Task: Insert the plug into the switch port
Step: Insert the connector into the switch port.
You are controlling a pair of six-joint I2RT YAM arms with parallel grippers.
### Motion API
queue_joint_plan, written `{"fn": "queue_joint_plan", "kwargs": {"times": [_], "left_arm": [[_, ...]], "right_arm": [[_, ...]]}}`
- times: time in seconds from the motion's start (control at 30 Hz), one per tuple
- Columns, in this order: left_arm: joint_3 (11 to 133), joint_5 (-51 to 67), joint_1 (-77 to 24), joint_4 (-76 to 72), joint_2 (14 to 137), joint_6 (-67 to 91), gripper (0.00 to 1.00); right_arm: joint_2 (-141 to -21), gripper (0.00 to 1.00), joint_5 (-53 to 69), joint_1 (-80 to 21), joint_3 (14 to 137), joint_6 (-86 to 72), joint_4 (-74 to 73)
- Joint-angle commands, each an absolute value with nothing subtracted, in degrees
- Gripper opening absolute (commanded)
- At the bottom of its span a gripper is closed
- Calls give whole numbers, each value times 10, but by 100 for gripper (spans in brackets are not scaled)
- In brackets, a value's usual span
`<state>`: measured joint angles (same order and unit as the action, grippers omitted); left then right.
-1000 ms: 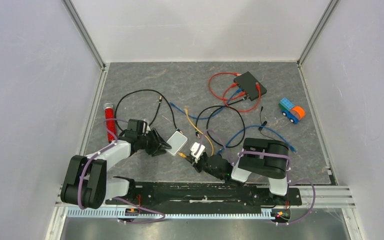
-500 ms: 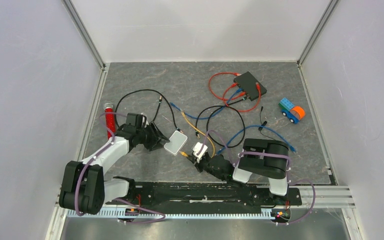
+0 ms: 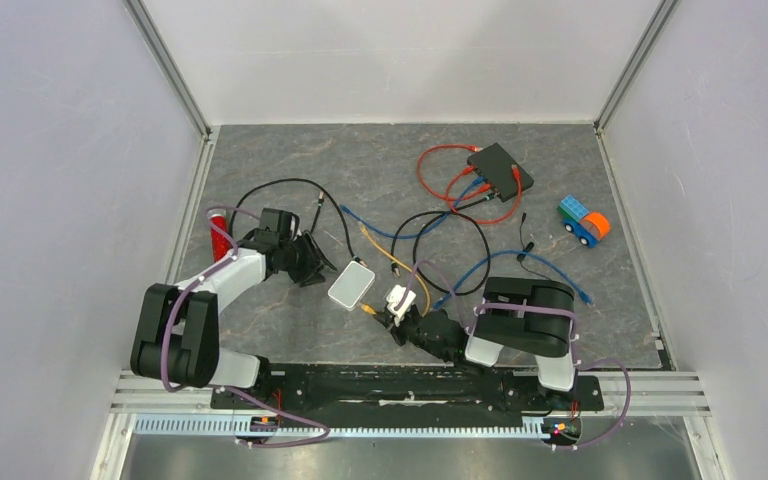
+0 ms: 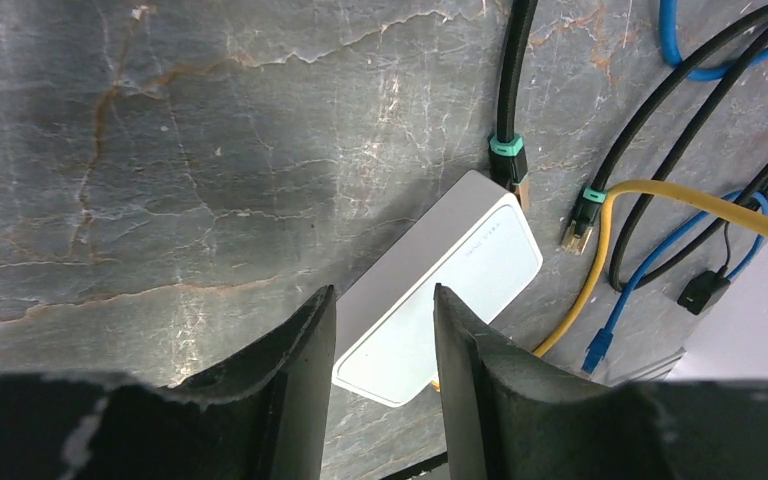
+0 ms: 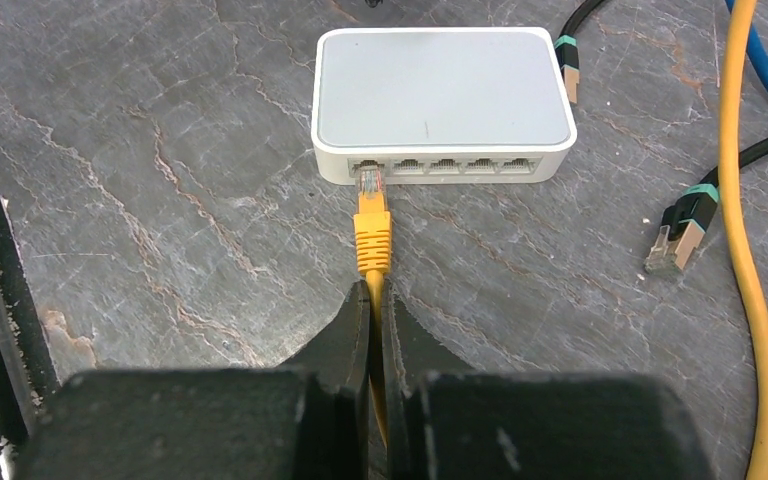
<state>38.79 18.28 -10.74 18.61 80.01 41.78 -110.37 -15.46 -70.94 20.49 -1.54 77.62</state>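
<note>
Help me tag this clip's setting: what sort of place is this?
Probably a robot test cell in a lab: pale wall panels in metal framing enclose a stone-patterned mat, two arms are bolted to a rail at its near edge, and network cables, a white switch and a toy truck lie scattered.

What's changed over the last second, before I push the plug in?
The left gripper drew back from the white switch toward the far left, jaws open. The switch barely shifted. The right gripper stays shut behind the yellow plug, its tip at the switch's end port.
</note>
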Motion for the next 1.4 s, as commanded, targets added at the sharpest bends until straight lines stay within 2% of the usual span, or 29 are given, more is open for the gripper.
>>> {"fn": "queue_joint_plan", "kwargs": {"times": [0.0,0.6,1.1,1.37], "left_arm": [[375,212,-110,156,798,394,46],[313,255,-120,120,798,405,44],[257,270,-130,109,748,445,39],[256,294,-155,88,774,431,38]], "right_arm": [[-1115,0,-158,-712,200,-24,815],[-1129,0,-149,-712,204,-26,844],[-1148,0,-151,-711,203,-32,860],[-1155,0,-67,-683,205,-19,872]]}}
